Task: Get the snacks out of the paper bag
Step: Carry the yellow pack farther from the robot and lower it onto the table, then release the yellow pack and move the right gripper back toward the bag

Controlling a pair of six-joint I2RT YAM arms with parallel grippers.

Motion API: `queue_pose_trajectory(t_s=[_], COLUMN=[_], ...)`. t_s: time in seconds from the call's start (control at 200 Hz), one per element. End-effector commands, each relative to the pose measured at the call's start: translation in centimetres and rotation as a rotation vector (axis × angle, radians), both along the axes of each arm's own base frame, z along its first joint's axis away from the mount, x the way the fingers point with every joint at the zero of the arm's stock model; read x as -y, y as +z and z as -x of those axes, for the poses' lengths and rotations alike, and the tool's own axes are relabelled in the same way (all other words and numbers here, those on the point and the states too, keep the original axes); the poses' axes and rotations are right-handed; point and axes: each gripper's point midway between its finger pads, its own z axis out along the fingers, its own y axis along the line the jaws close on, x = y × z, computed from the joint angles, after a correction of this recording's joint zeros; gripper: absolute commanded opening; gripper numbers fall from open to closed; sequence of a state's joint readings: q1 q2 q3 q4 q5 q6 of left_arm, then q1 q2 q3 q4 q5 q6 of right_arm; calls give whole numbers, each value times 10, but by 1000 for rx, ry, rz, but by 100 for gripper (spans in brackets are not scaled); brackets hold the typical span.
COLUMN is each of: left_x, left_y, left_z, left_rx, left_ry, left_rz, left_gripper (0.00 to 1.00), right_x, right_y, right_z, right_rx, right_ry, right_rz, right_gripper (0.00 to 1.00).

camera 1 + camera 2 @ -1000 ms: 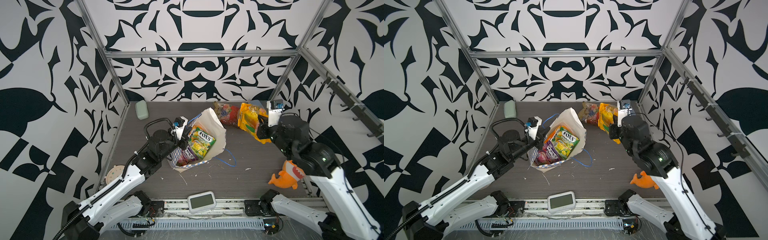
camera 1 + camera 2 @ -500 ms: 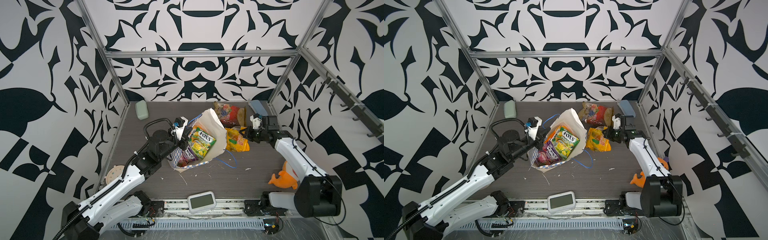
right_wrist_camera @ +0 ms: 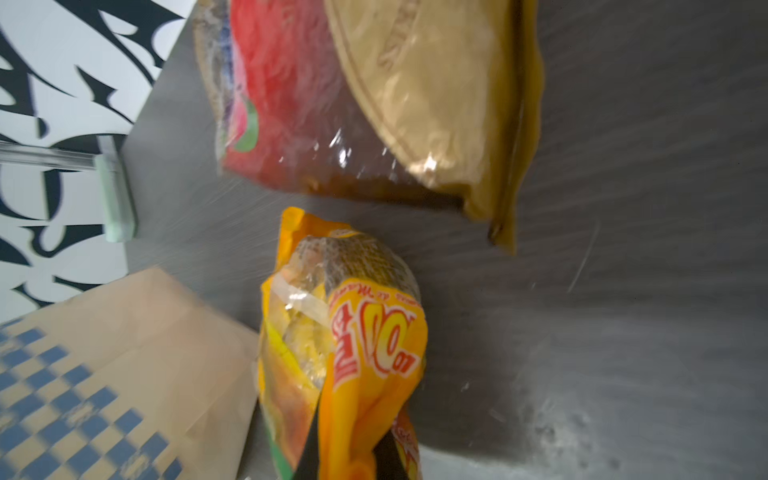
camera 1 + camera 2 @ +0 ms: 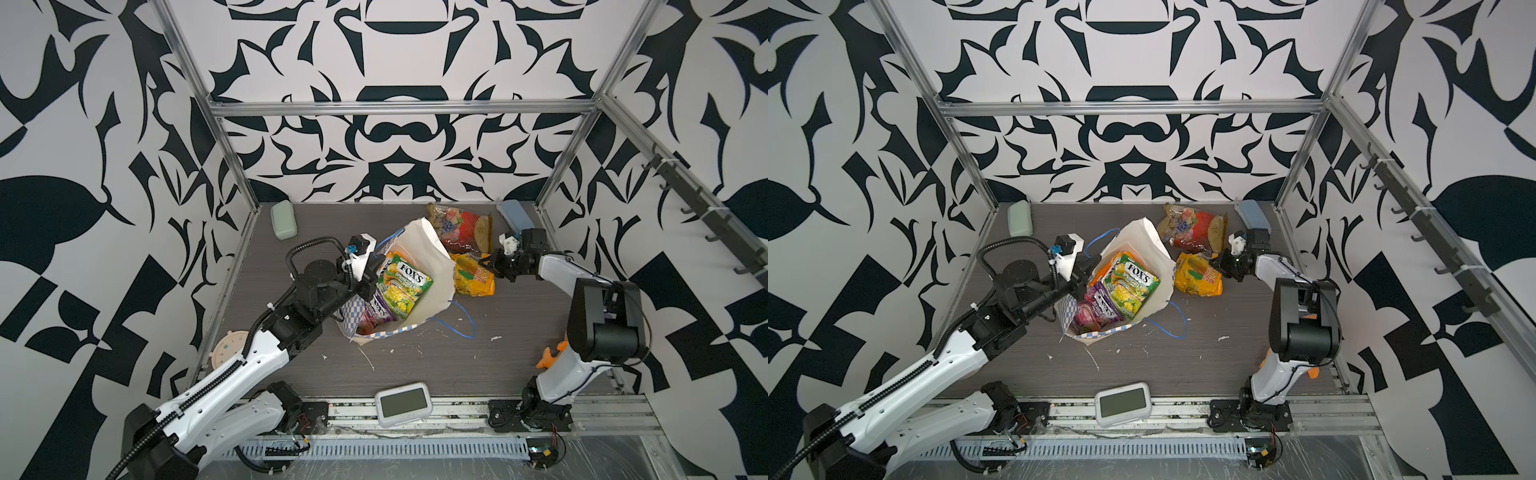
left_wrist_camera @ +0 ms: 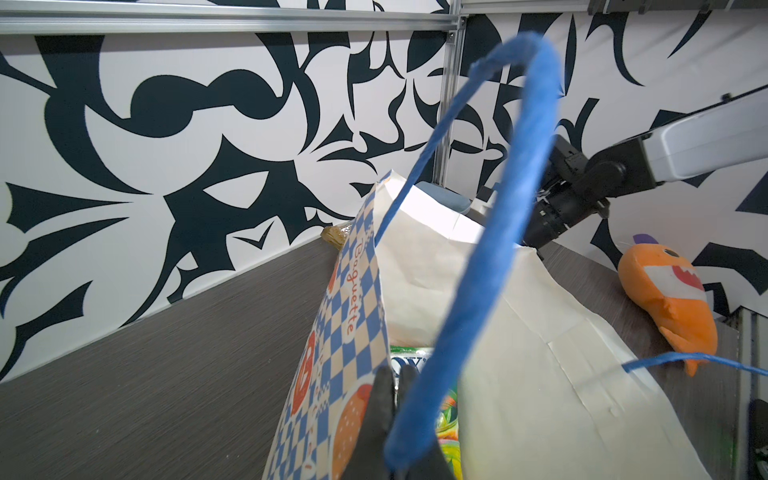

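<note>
The paper bag leans open on the dark tabletop, its white inside showing. A green FOX'S packet lies in its mouth, overlapping a purple packet deeper in. The left gripper sits at the bag's left rim, fingers closed on the paper. Just right of the bag, the right gripper pinches the upper edge of a yellow-orange packet. A red-gold fruit-print packet lies behind it, near the back wall. An orange plush peeks from behind the right arm.
</note>
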State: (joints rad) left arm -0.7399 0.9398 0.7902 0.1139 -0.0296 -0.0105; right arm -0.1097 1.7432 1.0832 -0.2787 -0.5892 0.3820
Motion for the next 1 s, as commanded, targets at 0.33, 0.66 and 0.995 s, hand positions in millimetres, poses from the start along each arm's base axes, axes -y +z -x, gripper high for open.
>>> queue_pose_trajectory(t_s=[0.33, 0.66, 0.995], left_x=[-4, 0, 4], left_y=[24, 21, 23], left_z=[11, 9, 12], left_rx=[58, 41, 34], left_ry=[-21, -31, -60], left_rz=[69, 59, 61], left_gripper=[0, 0, 0], right_x=[48, 34, 39], right_y=[-35, -7, 68], right_z=[-42, -74, -72], right_rx=[-23, 81, 206], right_ry=[-61, 21, -13], right_rz=[290, 260, 305], right_gripper=[0, 0, 92])
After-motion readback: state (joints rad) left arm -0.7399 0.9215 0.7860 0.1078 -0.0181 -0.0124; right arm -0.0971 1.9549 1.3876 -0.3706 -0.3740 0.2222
